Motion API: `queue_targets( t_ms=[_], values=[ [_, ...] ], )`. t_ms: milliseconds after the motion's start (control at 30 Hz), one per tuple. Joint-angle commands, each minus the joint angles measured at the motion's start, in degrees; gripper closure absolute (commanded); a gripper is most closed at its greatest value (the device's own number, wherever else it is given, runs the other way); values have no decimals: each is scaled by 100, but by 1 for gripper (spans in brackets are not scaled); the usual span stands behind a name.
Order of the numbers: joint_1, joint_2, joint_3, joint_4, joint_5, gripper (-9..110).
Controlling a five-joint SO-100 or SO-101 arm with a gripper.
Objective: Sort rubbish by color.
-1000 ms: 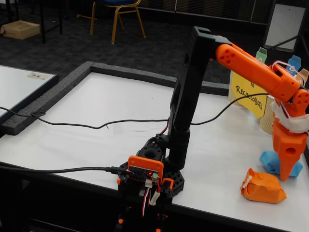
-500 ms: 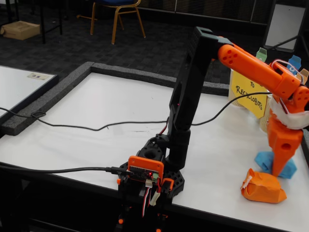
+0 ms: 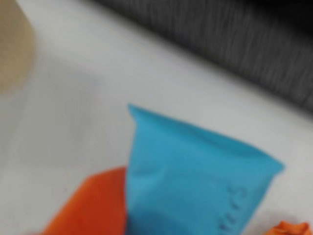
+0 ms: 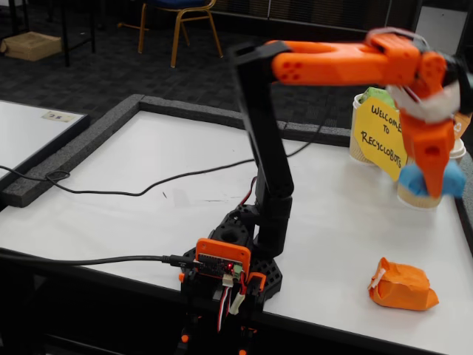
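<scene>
- My gripper (image 4: pixel 432 188) pinches the blue wad (image 4: pixel 452 180), lifted beside the yellow sign (image 4: pixel 380 138).
- 1 orange wad (image 4: pixel 403 285) waits on the table (image 4: pixel 148 177), below that sign; no wad looks sorted yet.

— What colours sit on the table (image 4: pixel 148 170)?
— The table is white, edged in dark grey foam; one wad (image 4: pixel 403 285) is orange with a bit of white tape; the other wad (image 4: pixel 451 180) is bright blue, with dark handwritten letters in the wrist view (image 3: pixel 195 181).
— And the arm?
— The gripper (image 4: pixel 434 188) is orange; the upright link (image 4: pixel 266 148) is black; the sign (image 4: pixel 380 137) is yellow with dark lettering; the cup (image 3: pixel 12 49) is tan.
</scene>
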Motion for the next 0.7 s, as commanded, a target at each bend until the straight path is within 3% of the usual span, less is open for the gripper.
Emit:
queue_targets(
  t_ms=[0,333,667],
  values=[
    [-158,1406,-141,-88,290,101],
    [-457,2522,-123,-782,853,101],
    [-984,2215,-316,-2004,993,101]
  ],
)
